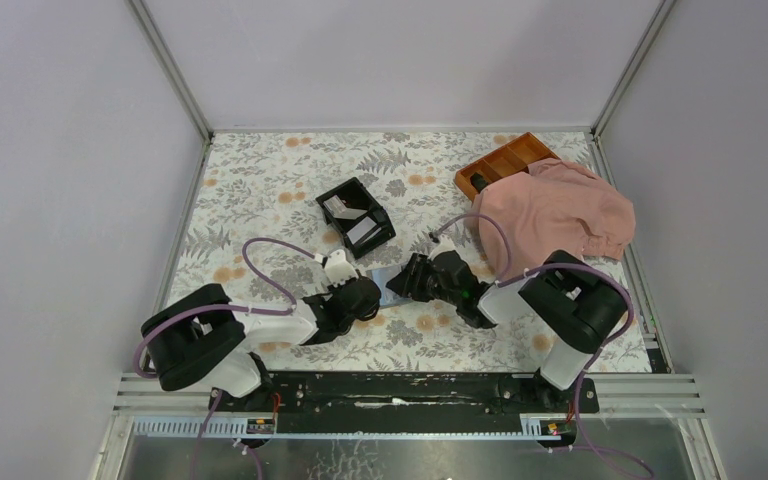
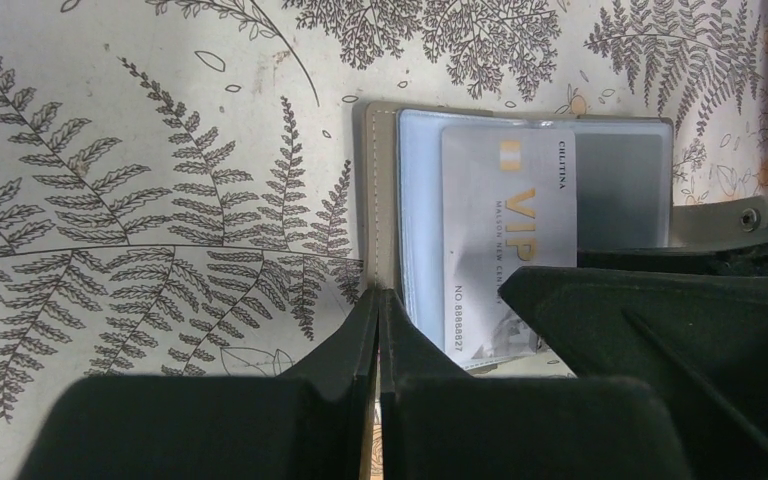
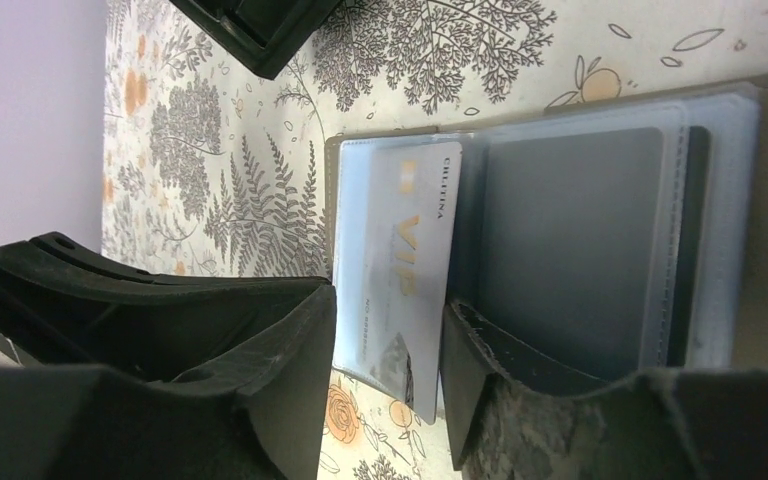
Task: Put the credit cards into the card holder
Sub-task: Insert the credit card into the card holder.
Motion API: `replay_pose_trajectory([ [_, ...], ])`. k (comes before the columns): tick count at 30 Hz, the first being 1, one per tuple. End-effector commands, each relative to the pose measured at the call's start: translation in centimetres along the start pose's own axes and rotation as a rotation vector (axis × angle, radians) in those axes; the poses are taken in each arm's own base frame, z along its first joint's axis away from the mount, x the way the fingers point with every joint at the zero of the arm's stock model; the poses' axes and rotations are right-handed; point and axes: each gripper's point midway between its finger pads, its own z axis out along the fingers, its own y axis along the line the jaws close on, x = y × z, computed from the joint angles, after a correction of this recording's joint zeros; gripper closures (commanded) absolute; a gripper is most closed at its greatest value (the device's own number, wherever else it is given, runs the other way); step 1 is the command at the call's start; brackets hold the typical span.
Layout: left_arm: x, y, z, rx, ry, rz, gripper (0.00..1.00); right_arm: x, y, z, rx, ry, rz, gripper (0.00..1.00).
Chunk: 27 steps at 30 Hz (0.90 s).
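The pale grey VIP credit card appears partly slid into a clear sleeve of the open grey-taupe bifold card holder, at centre frame on the fern-printed bench (the card's lower end sticks out). Insertion looks part-done. The right fingers stand apart either side of the card, gripping nothing. The left fingers, closed tip to tip, sit at the holder's left edge. The next move calls for pushing the card fully home.
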Motion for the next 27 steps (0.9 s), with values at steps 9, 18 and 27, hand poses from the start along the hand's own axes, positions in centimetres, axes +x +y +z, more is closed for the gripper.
replay_pose_trajectory([
  [9, 5.5, 8.8, -0.7, -0.211, 0.217, 0.168, 1.00, 3.9, -6.9, -2.1, 0.366, 0.185, -0.179, 0.44],
  [18, 5.5, 8.9, -0.9, -0.208, 0.218, 0.165, 1.00, 2.5, -7.0, -2.7, 0.431, 0.149, -0.253, 0.38],
  [27, 5.6, 9.1, -1.0, -0.209, 0.219, 0.159, 1.00, 0.5, -5.4, -3.1, 0.425, 0.102, -0.298, 0.36],
])
